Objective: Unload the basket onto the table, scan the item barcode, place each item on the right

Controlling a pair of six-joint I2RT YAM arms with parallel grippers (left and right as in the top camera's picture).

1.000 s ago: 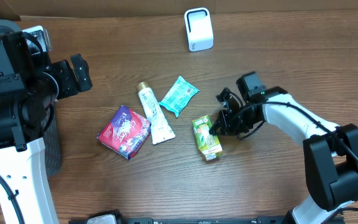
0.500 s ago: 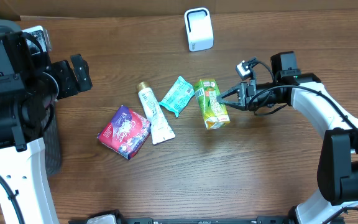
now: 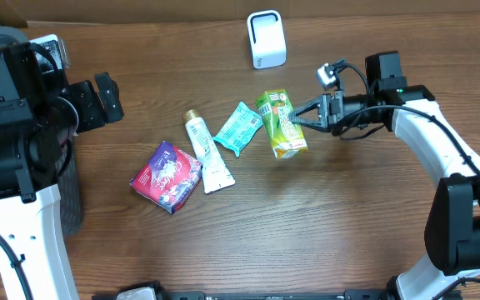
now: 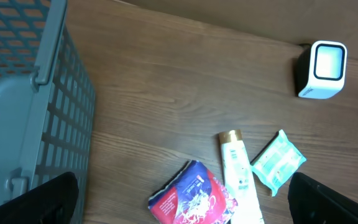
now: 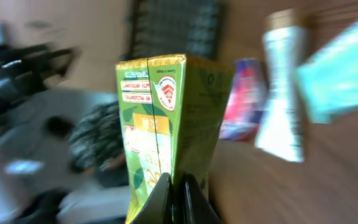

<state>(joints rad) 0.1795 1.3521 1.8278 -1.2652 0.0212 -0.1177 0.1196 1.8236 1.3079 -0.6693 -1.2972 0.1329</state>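
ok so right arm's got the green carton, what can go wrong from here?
1. The right gripper pinches the green carton only by a thin edge seam, so it may swivel or slip in transit.
2. The carton is close beside the teal packet; a low move could knock it.
3. The barcode shows on a face in view from above, so the side turned to the white scanner may be wrong.
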